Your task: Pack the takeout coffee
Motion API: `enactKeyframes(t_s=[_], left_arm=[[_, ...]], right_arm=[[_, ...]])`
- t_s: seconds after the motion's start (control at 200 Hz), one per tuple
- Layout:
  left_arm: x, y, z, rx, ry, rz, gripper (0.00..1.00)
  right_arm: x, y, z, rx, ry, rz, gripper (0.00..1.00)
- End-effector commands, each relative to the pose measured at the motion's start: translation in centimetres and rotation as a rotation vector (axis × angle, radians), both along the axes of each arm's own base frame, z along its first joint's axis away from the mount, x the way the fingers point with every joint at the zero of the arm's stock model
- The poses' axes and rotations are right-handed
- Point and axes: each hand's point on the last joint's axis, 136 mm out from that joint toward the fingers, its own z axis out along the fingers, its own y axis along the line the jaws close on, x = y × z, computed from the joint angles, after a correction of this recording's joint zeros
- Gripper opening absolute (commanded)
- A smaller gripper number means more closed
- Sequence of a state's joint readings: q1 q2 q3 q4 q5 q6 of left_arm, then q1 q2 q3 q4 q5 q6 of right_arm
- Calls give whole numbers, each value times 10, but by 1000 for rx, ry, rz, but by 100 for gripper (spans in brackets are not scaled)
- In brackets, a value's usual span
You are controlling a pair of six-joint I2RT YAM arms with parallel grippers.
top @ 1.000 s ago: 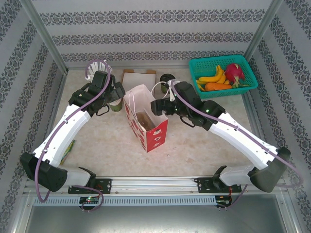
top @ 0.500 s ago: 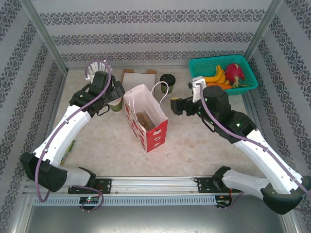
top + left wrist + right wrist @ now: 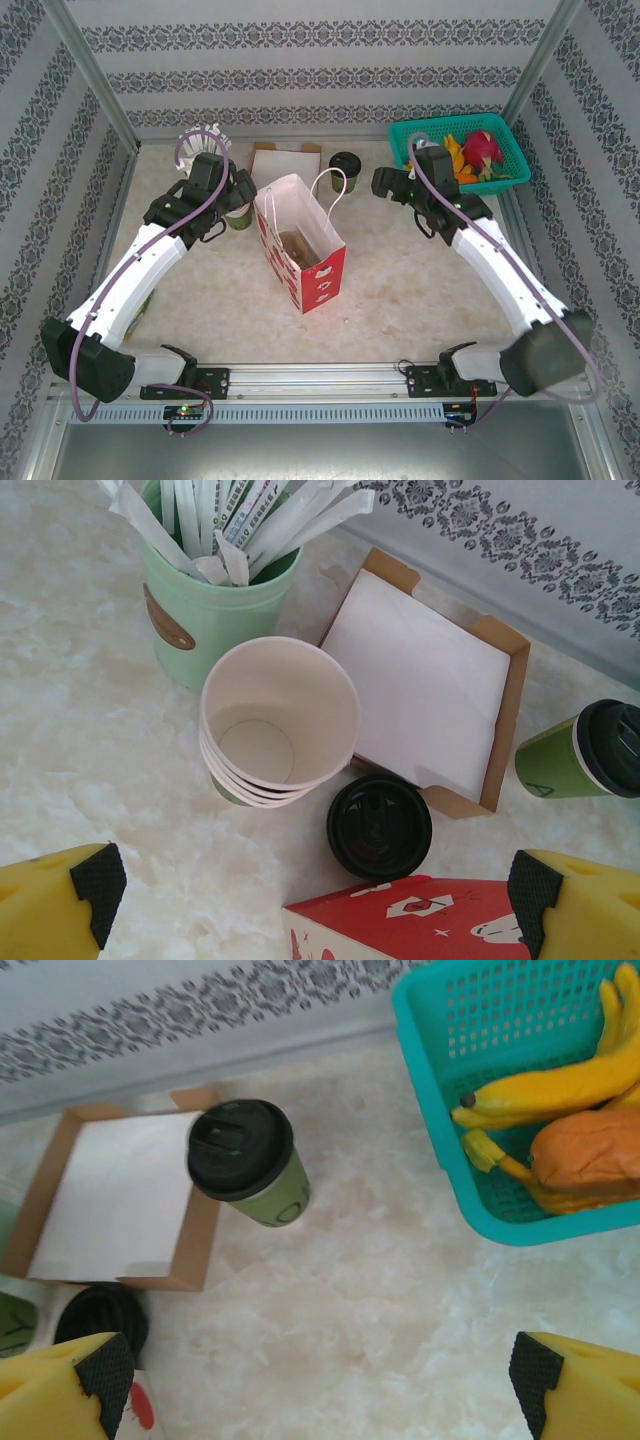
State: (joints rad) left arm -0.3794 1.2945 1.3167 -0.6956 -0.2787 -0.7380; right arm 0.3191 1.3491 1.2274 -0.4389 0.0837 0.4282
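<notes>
The takeout coffee (image 3: pixel 344 163), a green paper cup with a black lid, stands upright at the back of the table between the napkin box and the basket. It also appears at the right edge of the left wrist view (image 3: pixel 585 755) and as the same cup (image 3: pixel 250 1165) upper left in the right wrist view. My right gripper (image 3: pixel 385 183) hovers open just right of the cup, and its jaws (image 3: pixel 320 1380) hold nothing. Over the cup stack, my left gripper (image 3: pixel 238 195) is open and empty too (image 3: pixel 315 900). The red paper bag (image 3: pixel 300 240) stands open mid-table.
A stack of lidless cream cups (image 3: pixel 275 720), a green cup of wrapped sticks (image 3: pixel 215 590), a loose black lid (image 3: pixel 380 825) and a cardboard napkin box (image 3: pixel 425 685) crowd the back left. A teal basket (image 3: pixel 412 137) with fruit sits back right. Bare table lies right of the bag.
My right arm has swung from over the bag's right side to the back right, ending beside the takeout coffee. The left arm has barely moved.
</notes>
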Motion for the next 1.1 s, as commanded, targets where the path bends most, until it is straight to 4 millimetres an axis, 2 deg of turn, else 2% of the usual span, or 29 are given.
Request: enactKeyframes(t_s=[0.0, 0.255, 0.34, 0.47, 0.589, 0.784, 1.094], left_arm=[[-4, 8, 9, 29, -32, 22, 100], [-3, 11, 10, 26, -32, 38, 100], [-4, 12, 11, 31, -29, 40, 100], [-4, 13, 10, 38, -17, 44, 100], [-5, 16, 10, 46, -6, 56, 100], [-8, 21, 12, 60, -4, 75, 100], [-12, 27, 14, 81, 2, 92, 100]], right_arm=[[29, 15, 8, 54, -53, 36, 98], [84, 50, -41, 31, 30, 188, 98], [99, 69, -50, 48, 63, 276, 98], [130, 69, -70, 28, 105, 246, 98], [152, 71, -88, 32, 140, 243, 98], [167, 80, -108, -4, 200, 288, 98], [168, 96, -119, 29, 220, 371, 98]])
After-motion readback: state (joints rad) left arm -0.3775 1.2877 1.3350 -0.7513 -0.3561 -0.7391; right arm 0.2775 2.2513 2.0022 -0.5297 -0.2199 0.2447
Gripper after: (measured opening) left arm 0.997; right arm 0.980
